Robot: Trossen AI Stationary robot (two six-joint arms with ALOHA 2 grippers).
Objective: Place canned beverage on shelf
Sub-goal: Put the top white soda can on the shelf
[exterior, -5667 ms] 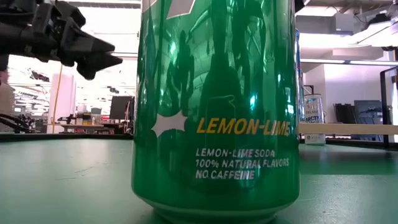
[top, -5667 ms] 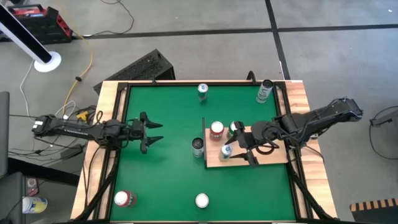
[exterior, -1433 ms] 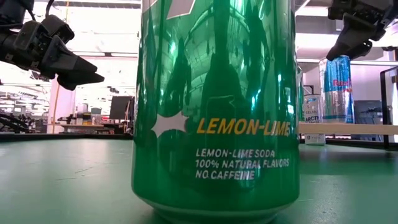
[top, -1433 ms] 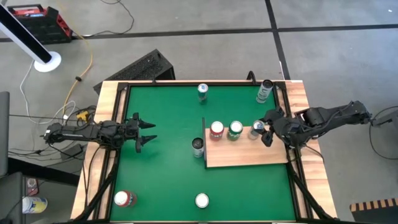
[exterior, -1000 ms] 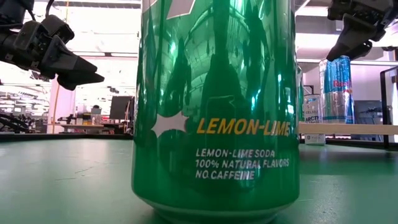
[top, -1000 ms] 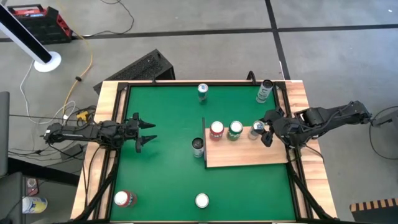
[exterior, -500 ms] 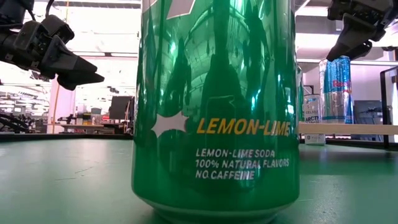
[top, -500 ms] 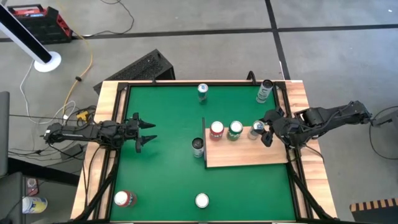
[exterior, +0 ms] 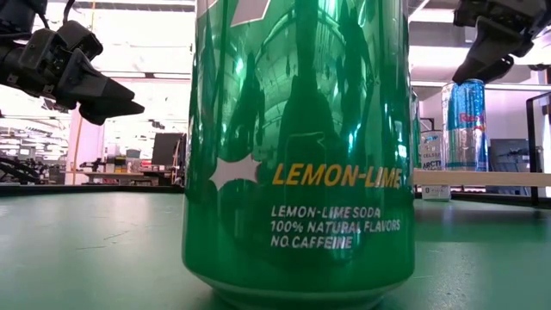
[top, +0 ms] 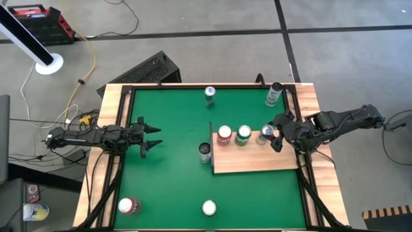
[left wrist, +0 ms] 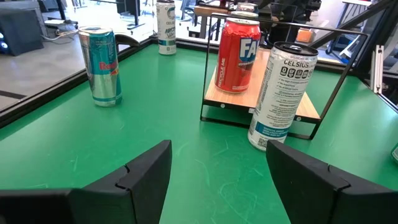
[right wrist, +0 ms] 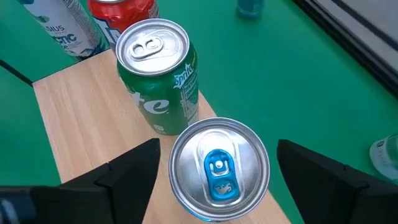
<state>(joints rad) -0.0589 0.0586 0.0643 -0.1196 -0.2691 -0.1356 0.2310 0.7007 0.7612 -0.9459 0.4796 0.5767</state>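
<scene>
The right gripper [right wrist: 214, 171] sits over the blue-tabbed can [right wrist: 217, 168], its fingers spread wide on either side and apparently clear of it, though contact is hard to rule out. That can stands upright on the shelf [top: 257, 161] a little right of its middle, at the back edge, just beside a green can [right wrist: 158, 74], with a red can [top: 224, 135] further along. The left gripper [top: 154, 136] hovers open above the green table [top: 167, 187], holding nothing.
</scene>
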